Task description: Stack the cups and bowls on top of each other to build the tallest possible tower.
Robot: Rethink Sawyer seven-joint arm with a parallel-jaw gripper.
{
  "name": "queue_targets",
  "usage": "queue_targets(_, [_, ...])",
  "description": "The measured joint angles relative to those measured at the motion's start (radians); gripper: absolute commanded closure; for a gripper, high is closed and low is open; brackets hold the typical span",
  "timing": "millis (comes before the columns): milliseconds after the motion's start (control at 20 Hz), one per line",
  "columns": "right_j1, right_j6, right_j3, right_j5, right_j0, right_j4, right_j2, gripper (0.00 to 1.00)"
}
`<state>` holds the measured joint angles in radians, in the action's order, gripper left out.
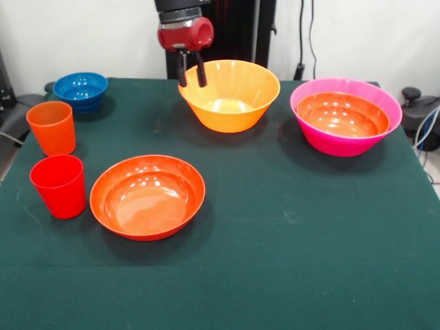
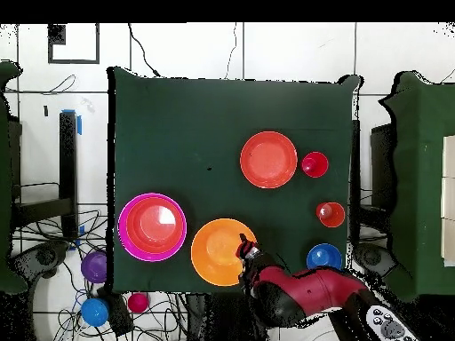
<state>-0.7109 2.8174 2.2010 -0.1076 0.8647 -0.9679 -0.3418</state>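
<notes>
My gripper (image 1: 192,81) hangs open at the back left rim of the yellow-orange bowl (image 1: 230,103), fingers apart with nothing held; from above the gripper (image 2: 243,245) sits at that bowl's (image 2: 220,253) edge. The tower is a large pink bowl (image 1: 337,146) with a red-orange bowl (image 1: 342,115) nested inside, seen from above as pink bowl (image 2: 123,229) around red-orange bowl (image 2: 153,224). A second red-orange bowl (image 1: 148,197) lies alone at front left. Beside it stand the red cup (image 1: 60,187) and the orange cup (image 1: 51,128). A blue bowl (image 1: 80,89) sits at the back left corner.
Off the table, on the floor among cables, lie a purple bowl (image 2: 94,265), a blue bowl (image 2: 93,311) and a small pink-red bowl (image 2: 138,303). The green cloth (image 1: 302,234) covers the table.
</notes>
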Motion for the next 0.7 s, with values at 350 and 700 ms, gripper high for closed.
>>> queue_targets(350, [-0.077, 0.000, 0.008, 0.033, 0.137, 0.000, -0.096, 0.00])
queue_targets(700, [-0.098, 0.000, 0.008, 0.061, 0.170, 0.000, -0.118, 0.00])
